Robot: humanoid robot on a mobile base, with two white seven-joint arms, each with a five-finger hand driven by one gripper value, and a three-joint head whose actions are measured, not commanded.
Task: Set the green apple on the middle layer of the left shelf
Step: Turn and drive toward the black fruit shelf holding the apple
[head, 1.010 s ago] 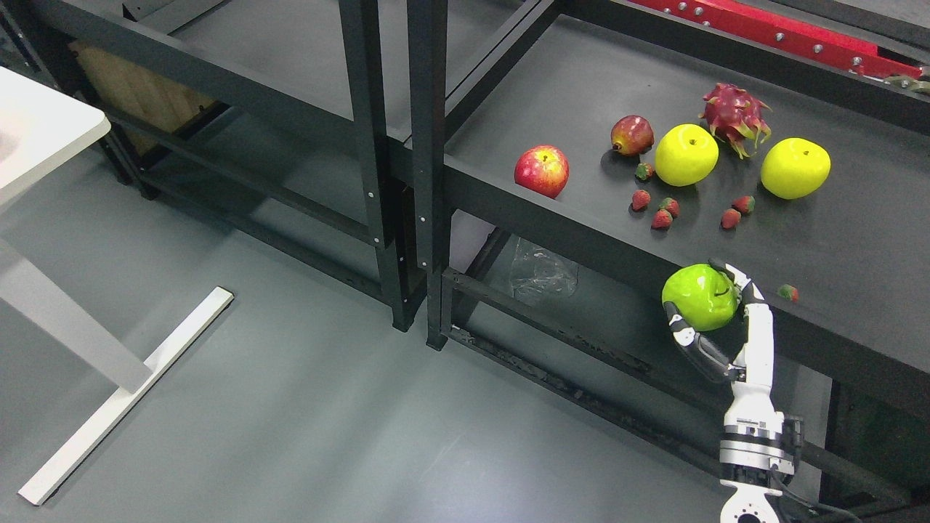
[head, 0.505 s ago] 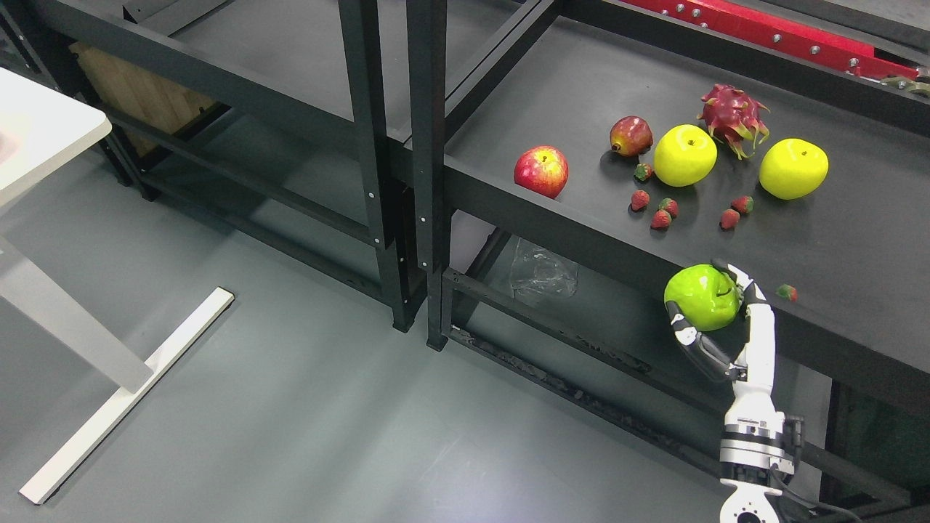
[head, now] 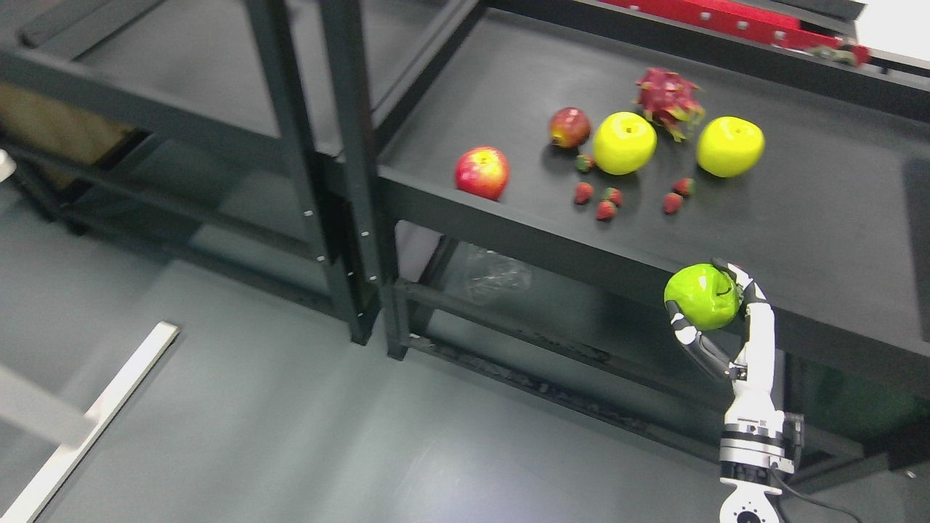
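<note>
Left shelf [head: 145,116] stands bare beside the right shelf [head: 835,240], which carries a red apple [head: 482,172] near its front edge. Right robot hand [head: 716,312] grasps the green apple [head: 699,296] at that shelf's front edge.

No legible text, view perhaps blurred
</note>
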